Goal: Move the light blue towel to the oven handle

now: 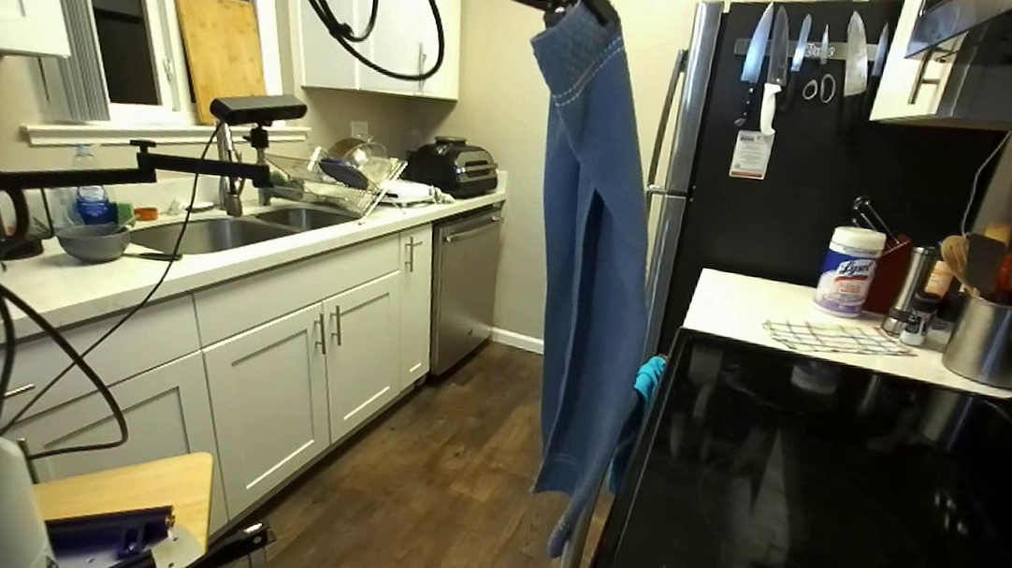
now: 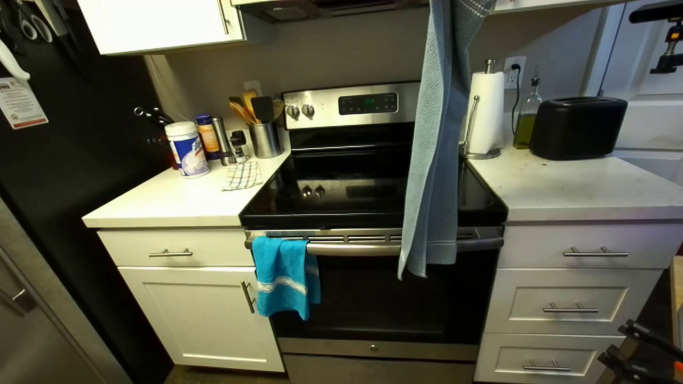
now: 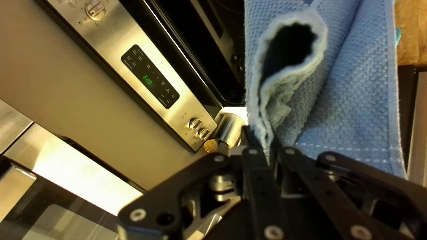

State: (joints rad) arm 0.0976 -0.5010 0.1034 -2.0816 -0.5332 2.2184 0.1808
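Observation:
The light blue towel hangs long and folded in both exterior views (image 1: pixel 600 237) (image 2: pixel 438 138). My gripper (image 1: pixel 582 12) is high up and shut on the towel's top hem; the rest of the towel hangs free below. In the wrist view the fingertips (image 3: pixel 262 138) pinch a fold of the towel (image 3: pixel 353 100), which forms an open loop above them. The oven handle (image 2: pixel 352 249) is a metal bar across the oven's upper front. The towel's lower end hangs in front of its right part in that exterior view. I cannot tell whether they touch. The gripper is out of that view.
A bright turquoise towel (image 2: pixel 283 277) hangs on the handle's left end. The glossy black cooktop (image 1: pixel 784 501) is beside the hanging towel. A utensil pot (image 2: pixel 265 140), a wipes tub (image 2: pixel 187 149), a paper towel roll (image 2: pixel 486 112) and a black toaster (image 2: pixel 579 128) stand on the counters.

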